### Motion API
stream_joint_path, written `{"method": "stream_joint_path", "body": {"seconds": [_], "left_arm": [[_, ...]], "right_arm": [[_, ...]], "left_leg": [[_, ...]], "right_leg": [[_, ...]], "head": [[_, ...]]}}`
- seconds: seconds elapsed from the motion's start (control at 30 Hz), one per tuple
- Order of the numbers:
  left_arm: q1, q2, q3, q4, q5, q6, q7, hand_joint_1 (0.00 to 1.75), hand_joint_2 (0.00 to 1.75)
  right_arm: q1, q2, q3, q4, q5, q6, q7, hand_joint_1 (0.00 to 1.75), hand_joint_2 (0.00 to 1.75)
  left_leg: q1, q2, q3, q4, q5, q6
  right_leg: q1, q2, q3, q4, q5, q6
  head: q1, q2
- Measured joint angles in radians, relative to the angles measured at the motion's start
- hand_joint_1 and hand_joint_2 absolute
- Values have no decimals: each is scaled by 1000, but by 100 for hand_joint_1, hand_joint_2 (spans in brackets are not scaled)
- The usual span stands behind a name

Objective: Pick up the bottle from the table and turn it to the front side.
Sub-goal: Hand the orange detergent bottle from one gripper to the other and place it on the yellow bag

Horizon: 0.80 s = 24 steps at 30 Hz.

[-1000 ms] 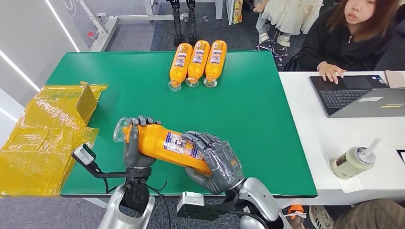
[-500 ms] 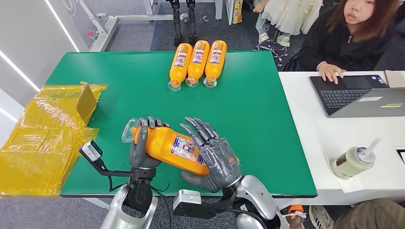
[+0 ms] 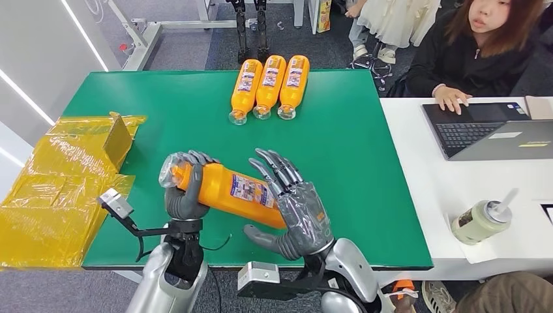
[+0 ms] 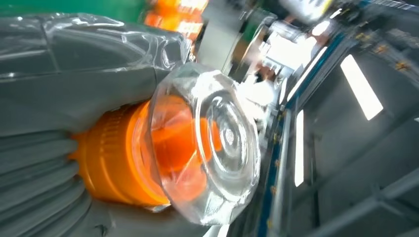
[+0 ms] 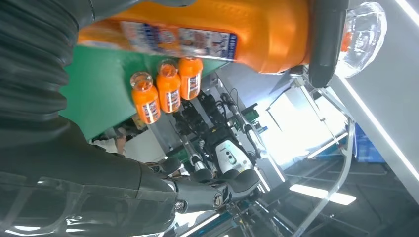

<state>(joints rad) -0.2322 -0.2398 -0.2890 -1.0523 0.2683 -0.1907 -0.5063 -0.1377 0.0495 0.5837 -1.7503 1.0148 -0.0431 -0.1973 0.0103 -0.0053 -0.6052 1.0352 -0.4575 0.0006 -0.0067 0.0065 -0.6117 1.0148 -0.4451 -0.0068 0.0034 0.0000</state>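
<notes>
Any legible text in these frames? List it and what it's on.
None legible.
Held bottle label: print too small and blurred.
Three bottles at the table's far edge: labels too small.
Laptop keys and sticker: unreadable.
Right hand orange mark: too small to read.

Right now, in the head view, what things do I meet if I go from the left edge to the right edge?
Yellow plastic wrapping → left hand → held bottle → right hand → laptop → pale cup with a straw. The three bottles lying at the far edge overlap the held bottle's span, so I leave them out.
</notes>
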Motion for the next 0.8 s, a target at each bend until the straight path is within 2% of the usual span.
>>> {"method": "stream_joint_path", "body": {"seconds": [0.17,0.27,0.4,0.47,0.6,0.7,0.8], "left_arm": [[-52,48,89,-78,-289,153,-23,168,175],[-77,87,115,-131,-483,250,-24,169,175],[-99,153,119,-195,-765,346,45,164,175],[-107,189,119,-222,-905,365,96,167,175],[-113,293,111,-246,-1128,351,194,174,175],[-112,394,103,-231,-1221,360,226,175,175],[-111,475,90,-197,-1311,363,273,175,175]], "right_arm": [[-21,0,0,5,-47,-16,-17,0,175],[-47,-10,0,25,-87,-34,-23,0,175],[-80,-44,1,64,-157,-68,-36,0,175],[-87,-69,1,80,-190,-88,-46,0,175],[-81,-135,1,104,-253,-145,-85,0,175],[-57,-187,1,116,-285,-189,-107,0,175],[-32,-220,1,120,-294,-212,-113,0,175]], "left_leg": [[1,0,0,0,1,-1],[1,0,0,0,1,-1],[0,0,0,0,1,-1],[0,0,0,0,1,-1],[0,0,0,0,1,-1],[0,2,1,0,1,-2],[1,2,1,0,1,-2]], "right_leg": [[0,0,0,1,0,0],[0,0,0,1,0,0],[0,0,0,1,0,0],[0,0,0,1,0,0],[0,1,0,1,0,0],[0,3,-1,1,0,0],[0,3,-2,1,0,-1]], "head": [[0,0],[0,0],[0,0],[0,0],[0,0],[0,0],[0,0]]}}
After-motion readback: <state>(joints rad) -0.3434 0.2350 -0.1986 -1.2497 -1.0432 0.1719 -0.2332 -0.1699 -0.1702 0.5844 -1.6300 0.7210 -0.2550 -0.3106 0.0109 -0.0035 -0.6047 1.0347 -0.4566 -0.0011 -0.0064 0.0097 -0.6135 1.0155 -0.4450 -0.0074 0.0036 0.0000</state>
